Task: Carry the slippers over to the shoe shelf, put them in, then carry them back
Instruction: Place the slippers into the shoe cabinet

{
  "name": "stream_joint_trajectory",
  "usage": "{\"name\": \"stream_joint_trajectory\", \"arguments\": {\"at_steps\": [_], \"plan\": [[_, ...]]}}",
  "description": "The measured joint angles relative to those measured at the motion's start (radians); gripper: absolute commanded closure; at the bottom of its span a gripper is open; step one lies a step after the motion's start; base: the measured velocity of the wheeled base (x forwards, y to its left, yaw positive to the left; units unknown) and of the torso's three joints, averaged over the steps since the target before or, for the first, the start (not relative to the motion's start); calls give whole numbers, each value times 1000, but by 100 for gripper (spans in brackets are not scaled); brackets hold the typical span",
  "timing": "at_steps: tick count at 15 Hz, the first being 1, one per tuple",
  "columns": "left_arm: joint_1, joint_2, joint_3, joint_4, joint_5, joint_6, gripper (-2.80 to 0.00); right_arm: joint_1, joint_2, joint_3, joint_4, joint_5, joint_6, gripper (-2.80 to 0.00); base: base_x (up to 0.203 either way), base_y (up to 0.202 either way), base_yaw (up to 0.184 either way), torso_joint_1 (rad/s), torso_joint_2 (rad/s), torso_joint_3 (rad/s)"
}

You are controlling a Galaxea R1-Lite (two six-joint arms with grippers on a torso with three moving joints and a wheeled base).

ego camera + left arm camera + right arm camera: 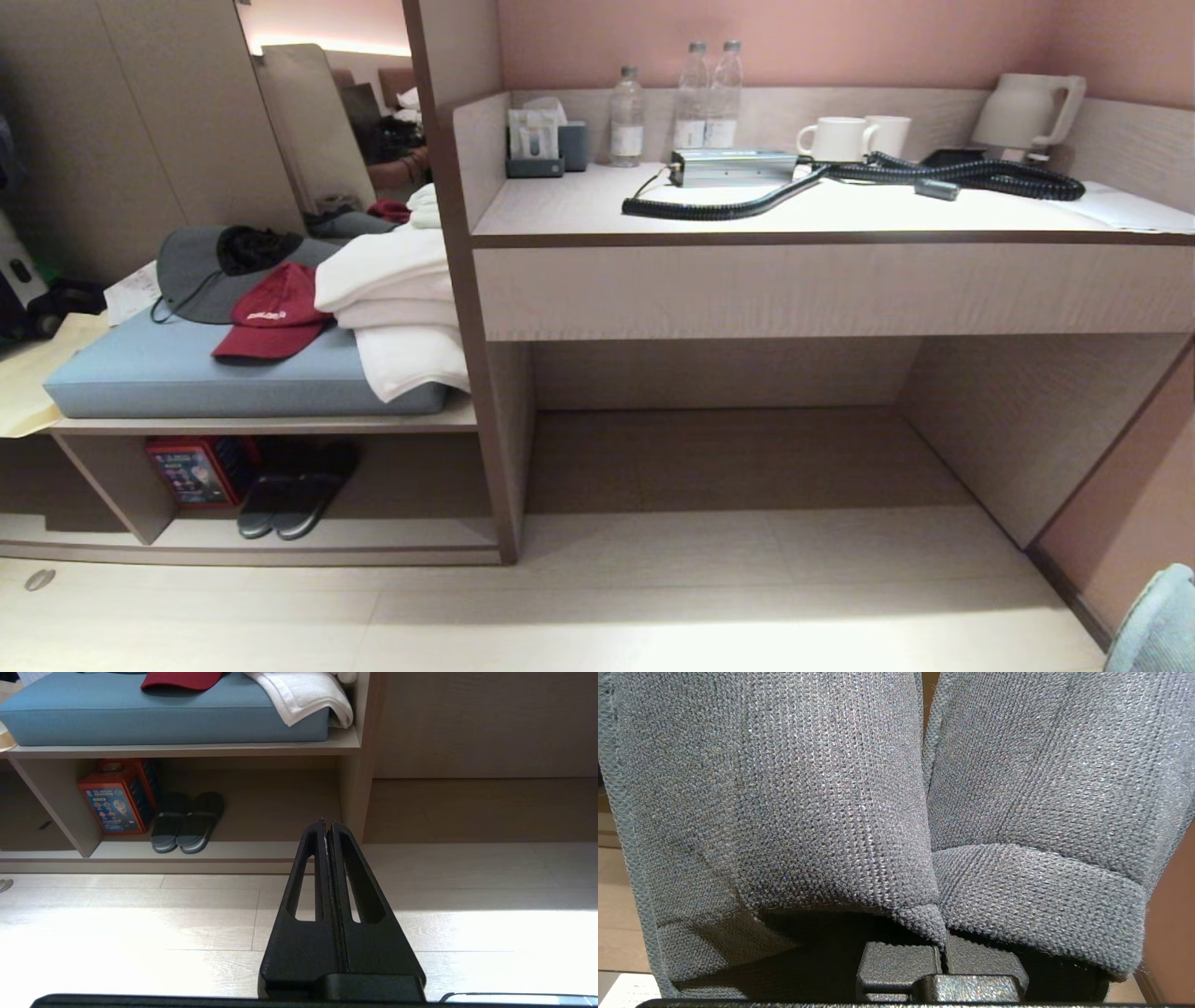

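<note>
While the pair of slate-grey knitted fabric slippers (896, 812) hangs clamped side by side in the right gripper (942, 947), filling its wrist view, the pale beige laminate shoe shelf (280, 537) sits at eight o'clock in the head view, holding a darker black pair (294, 490). Left gripper (327, 823): jaws together, empty, over the floor.

The shoe shelf (411, 534) sits under the cushioned bench (140, 378), left of the desk (822, 280). Inside it, a dark pair of slippers (294, 490) lies beside a box (191, 469) (box toward the shelf's left end). Caps (271, 322) and towels (397, 308) lie on the bench, towels at its right edge.
</note>
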Motion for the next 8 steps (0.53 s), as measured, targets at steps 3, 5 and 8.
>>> {"name": "stream_joint_trajectory", "arguments": {"at_steps": [3, 5, 8], "plan": [[0, 0, 0, 0, -1, -2, 0, 0, 0, 0, 0, 0, 0, 0, 1, 51, -1, 4, 3, 1], [0, 0, 0, 0, 0, -2, 0, 0, 0, 0, 0, 0, 0, 0, 0, 176, 1, 5, 2, 2], [0, 0, 0, -1, 0, -3, 0, 0, 0, 0, 0, 0, 0, 0, 0, 196, -1, 3, 0, 6]]}}
